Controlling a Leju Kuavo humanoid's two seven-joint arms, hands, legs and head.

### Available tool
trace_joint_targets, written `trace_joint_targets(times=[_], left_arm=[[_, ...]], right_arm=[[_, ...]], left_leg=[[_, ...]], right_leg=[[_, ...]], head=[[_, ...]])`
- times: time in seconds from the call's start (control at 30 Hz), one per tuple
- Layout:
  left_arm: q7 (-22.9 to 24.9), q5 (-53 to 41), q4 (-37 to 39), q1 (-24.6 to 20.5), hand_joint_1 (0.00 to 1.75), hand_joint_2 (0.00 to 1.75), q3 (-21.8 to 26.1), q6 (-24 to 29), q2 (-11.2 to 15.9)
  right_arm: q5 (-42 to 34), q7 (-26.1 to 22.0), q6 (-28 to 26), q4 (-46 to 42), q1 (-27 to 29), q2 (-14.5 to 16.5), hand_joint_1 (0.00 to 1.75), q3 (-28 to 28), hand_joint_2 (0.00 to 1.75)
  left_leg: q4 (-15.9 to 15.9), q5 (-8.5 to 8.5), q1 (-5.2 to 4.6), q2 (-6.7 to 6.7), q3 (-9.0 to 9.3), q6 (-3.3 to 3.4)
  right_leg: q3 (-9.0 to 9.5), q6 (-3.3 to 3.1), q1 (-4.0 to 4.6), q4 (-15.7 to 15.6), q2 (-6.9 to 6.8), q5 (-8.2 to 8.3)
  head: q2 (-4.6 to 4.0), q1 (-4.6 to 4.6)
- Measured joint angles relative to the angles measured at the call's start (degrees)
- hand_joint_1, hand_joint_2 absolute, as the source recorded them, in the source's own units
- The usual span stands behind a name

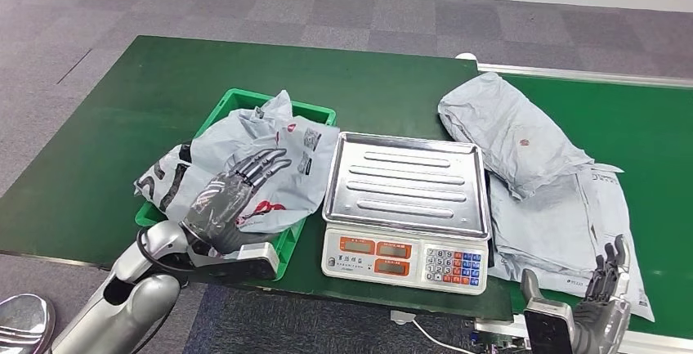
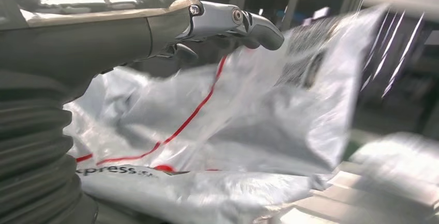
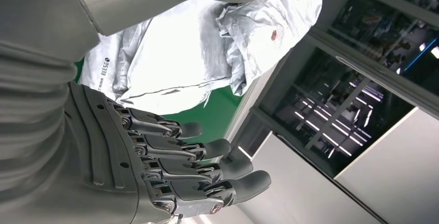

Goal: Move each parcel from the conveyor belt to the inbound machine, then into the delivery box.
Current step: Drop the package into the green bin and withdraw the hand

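Parcel (image 1: 270,154) in grey polythene lies across the green delivery box (image 1: 315,113), left of the weighing scale (image 1: 406,207). Left robot hand (image 1: 233,190) moves above it, fingers spread, gripping nothing. Right robot hand (image 1: 601,297) hangs open beside the waiting parcels (image 1: 531,166), right of the scale. Risk: the slack parcel overhangs the box rim and may slide out upon hand withdrawal.

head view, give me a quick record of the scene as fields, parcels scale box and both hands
scale: pan bare, between the box and the conveyor
delivery box: green box, holds one grey parcel
left hand: left hand moving above that parcel, fingers spread
conveyor: two grey parcels, crumpled one lying on a flat one
right hand: right hand open, holds nothing
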Motion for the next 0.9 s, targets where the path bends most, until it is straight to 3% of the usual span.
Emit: trace_joint_targets(times=[0.13, 0.3, 0.9], left_arm=[[-2.38, 11.34, -4.52, 0.12, 0.0, 1.75, 1.73, 1.97, -0.67], [-4.1, 20.6, -8.37, 0.52, 0.0, 1.75, 4.94, -1.45, -0.68], [-6.51, 26.5, -13.53, 4.15, 0.0, 1.75, 13.74, -5.88, 0.21]], right_arm=[[0.02, 0.02, -0.28, -0.34, 0.42, 0.43, 0.0, -0.05, 1.75], [-0.2, -0.46, -0.62, -0.56, 1.32, 0.73, 0.0, -0.34, 1.75], [-1.06, -0.5, -1.02, -0.71, 1.35, 0.86, 0.0, -0.83, 1.75]], left_leg=[[0.0, -0.01, 0.0, -0.01, 0.0, 0.0], [0.0, -0.01, 0.02, 0.0, 0.0, 0.0], [-0.01, -0.01, 0.03, -0.02, -0.01, 0.0]], right_leg=[[0.01, 0.0, 0.0, 0.0, 0.0, 0.0], [0.0, 0.0, 0.01, 0.0, 0.0, -0.01], [0.02, -0.03, 0.02, 0.01, -0.02, -0.03]], head=[[0.0, 0.0], [0.0, 0.0], [0.0, 0.0]])
